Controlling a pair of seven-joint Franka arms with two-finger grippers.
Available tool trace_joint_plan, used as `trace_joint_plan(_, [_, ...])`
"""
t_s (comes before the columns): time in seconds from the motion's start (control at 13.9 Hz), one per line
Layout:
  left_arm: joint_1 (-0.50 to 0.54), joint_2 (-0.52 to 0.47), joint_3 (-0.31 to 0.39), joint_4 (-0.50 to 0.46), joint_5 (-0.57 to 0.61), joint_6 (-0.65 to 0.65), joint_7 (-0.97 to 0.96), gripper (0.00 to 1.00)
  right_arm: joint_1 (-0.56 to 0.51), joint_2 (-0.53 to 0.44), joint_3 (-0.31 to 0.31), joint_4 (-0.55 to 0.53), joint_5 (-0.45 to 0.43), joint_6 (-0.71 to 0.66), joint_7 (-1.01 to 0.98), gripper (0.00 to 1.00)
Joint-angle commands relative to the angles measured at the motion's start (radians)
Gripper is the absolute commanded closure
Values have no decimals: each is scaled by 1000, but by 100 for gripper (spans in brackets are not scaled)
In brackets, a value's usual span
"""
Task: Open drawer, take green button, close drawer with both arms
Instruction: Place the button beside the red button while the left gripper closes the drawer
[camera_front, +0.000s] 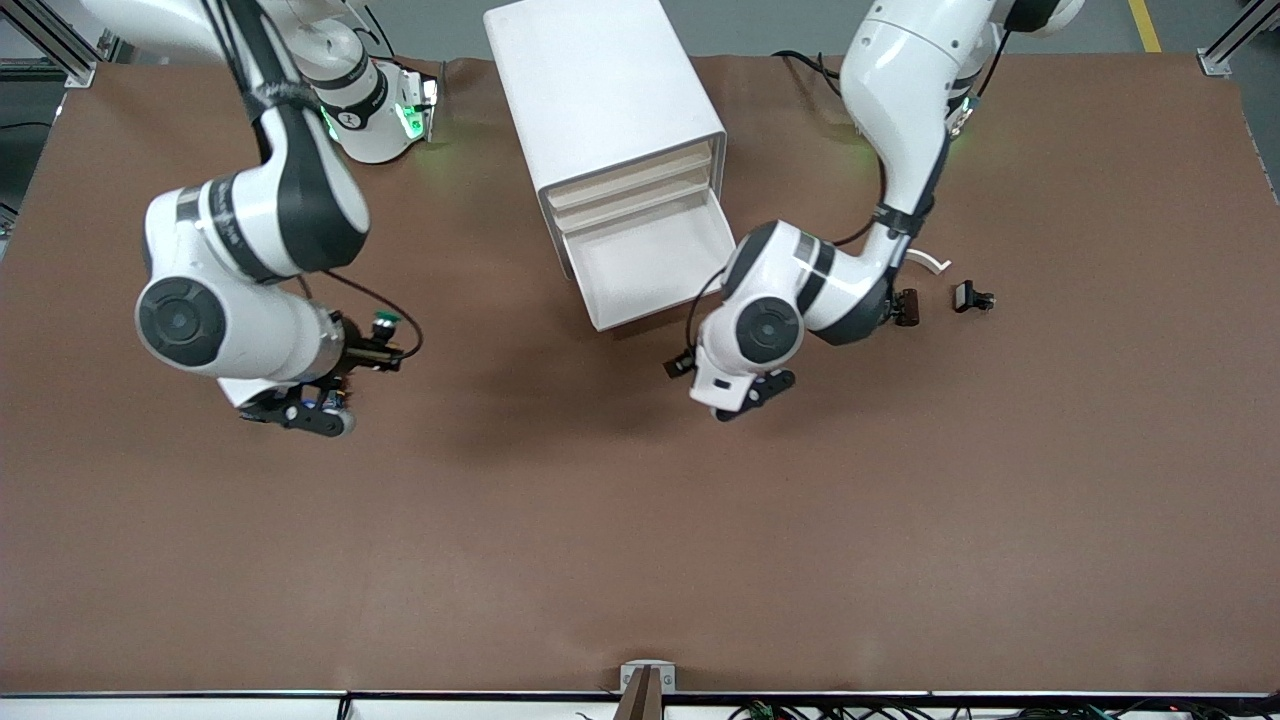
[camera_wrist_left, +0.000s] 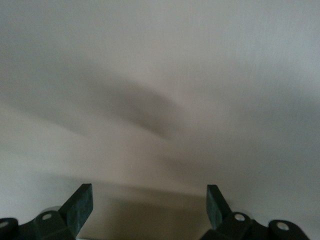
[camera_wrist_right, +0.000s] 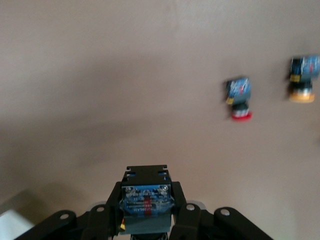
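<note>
Gripping button, right pincer

The tabletop looks matt brown, like cloth or paper. The cabinet and drawer look smooth white plastic. The arms have glossy white shells.

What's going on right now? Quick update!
Right claw shut on green button. Left claw open, near open bottom drawer. Nothing blocking drawer.

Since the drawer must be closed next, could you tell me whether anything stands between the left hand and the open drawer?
Nothing visible does: the open left hand hangs beside the drawer, at its front corner.
</note>
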Motion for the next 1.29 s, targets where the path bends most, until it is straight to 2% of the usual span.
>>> trace_joint_plan(0.0, [-48,-36,-7,-68,-13,35,-11,0,-51,-36,20,-173,-20,184,-119,78])
trace_joint_plan(0.22, [-67,-36,-27,-106,-38,126,-13,0,-42,-35,21,-305,-45,396,-129,78])
trace_joint_plan(0.43, [-75,-37,-45,-119,-57,145,-11,0,-39,-21,23,-348,-45,513,-130,78])
trace_joint_plan(0.72, [-75,-39,-83,-126,-59,145,-13,0,-37,33,23,-347,-49,530,-153,79])
trace_joint_plan(1.22, [-82,-34,-172,-129,-94,145,-14,0,-54,132,21,-311,-126,570,-152,79])
